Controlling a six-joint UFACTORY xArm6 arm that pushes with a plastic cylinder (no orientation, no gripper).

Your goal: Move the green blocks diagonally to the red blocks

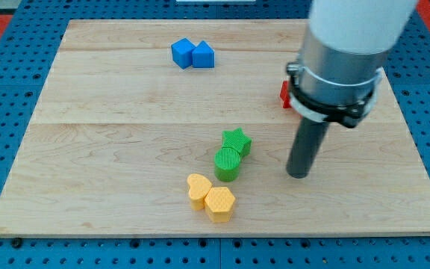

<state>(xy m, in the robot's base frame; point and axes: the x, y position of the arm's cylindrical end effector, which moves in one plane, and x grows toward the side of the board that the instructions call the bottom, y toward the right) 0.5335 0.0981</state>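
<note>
- We see our tip (298, 175) resting on the wooden bench (110, 149), to the view's right of the green pair and apart from it, with bare wood between.
- The green star block (237, 140) sits touching the green cylinder block (228, 164), which lies just below it and slightly to the view's left; both are near the middle of the bench.
- Just below the green cylinder, the yellow heart block (197, 189) and the yellow hexagon block (219, 202) touch each other, close to the bench's bottom edge.
- Two blue blocks, a blue cube (204, 55) and a second blue block (182, 52) whose shape we cannot settle, sit side by side near the bench's top edge, well apart from the green pair.
- A red block (284, 93) shows only as a sliver at the left edge of the arm's grey collar (334, 75); its shape is hidden, and we cannot tell whether more red blocks lie behind the arm.
- Open wood lies to the view's left of the green pair and along the view's right side below the arm.
- Our arm carries no end effector that opens or closes, only the dark rod, so it holds nothing.
- The arm's white upper body (357, 22) is cut off by the view's top.
</note>
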